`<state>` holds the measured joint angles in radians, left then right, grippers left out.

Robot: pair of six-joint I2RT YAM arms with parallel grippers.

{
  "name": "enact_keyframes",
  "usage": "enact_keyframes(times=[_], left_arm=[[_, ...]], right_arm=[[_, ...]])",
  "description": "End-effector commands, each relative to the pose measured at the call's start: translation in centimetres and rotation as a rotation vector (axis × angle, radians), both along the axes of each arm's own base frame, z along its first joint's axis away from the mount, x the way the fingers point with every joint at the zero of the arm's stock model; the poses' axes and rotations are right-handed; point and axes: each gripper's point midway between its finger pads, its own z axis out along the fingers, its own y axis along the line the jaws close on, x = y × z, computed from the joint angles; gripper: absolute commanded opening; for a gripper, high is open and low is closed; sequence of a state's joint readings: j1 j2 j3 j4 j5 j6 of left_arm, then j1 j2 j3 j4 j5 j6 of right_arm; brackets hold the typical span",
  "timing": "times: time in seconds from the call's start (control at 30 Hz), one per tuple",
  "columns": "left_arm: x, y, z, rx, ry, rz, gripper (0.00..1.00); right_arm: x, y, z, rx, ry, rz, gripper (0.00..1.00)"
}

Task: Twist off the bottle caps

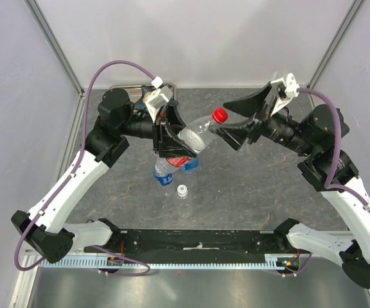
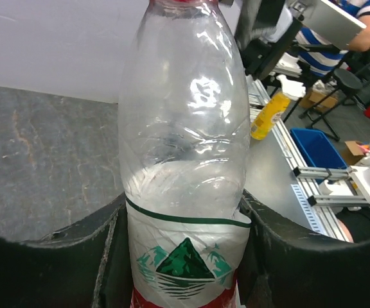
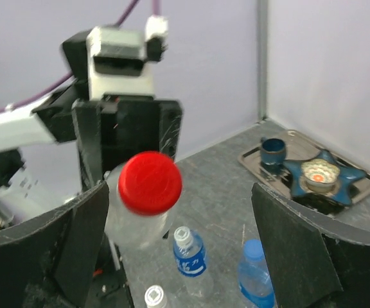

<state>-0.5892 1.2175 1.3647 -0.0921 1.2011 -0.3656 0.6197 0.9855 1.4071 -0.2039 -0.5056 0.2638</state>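
Grey counter (image 1: 255, 192) well below, left tool (image 1: 175, 141) clamped round body of red-labelled bottle (image 1: 198, 133) held tilted in mid-air, right tool (image 3: 180, 192) spread wide either side of red cap (image 1: 220, 115), not touching; could close off-centre, skid off cap, or spin bottle in left grip.

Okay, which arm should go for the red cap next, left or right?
Right. The right gripper is open with the red cap between its fingers, not touching, so it likely only needs to close and twist. The left gripper is clamped on the red-labelled bottle, steadying it.
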Motion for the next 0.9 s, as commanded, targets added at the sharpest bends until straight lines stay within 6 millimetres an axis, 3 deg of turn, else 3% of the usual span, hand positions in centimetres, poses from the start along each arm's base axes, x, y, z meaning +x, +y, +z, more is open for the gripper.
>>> enact_keyframes(times=[0.0,0.17,0.2,0.33,0.47,0.5,0.87], left_arm=[[1.1,0.0,1.6,-0.018,-0.108,0.120,0.17],[3.4,-0.9,-0.1,0.065,-0.169,0.291,0.17],[4.7,-0.9,-0.4,0.084,-0.185,0.377,0.17],[6.6,-1.0,-1.1,0.135,-0.252,0.523,0.17],[8.3,-1.2,-1.6,0.179,-0.316,0.673,0.16],[9.5,-0.7,-1.7,0.199,-0.329,0.759,0.15],[10.8,0.1,-1.7,0.220,-0.428,0.970,0.14]], right_arm=[[4.0,-2.9,2.4,0.089,0.112,-0.285,0.98],[5.0,-4.0,3.8,0.173,0.179,-0.368,0.97],[5.3,-4.3,4.2,0.190,0.184,-0.388,0.98],[5.6,-4.1,4.7,0.242,0.234,-0.386,0.98],[6.9,-3.9,3.7,0.266,0.293,-0.423,0.98],[7.3,-3.6,3.0,0.261,0.314,-0.429,0.98],[9.9,-2.3,-0.3,0.263,0.442,-0.467,0.89]])
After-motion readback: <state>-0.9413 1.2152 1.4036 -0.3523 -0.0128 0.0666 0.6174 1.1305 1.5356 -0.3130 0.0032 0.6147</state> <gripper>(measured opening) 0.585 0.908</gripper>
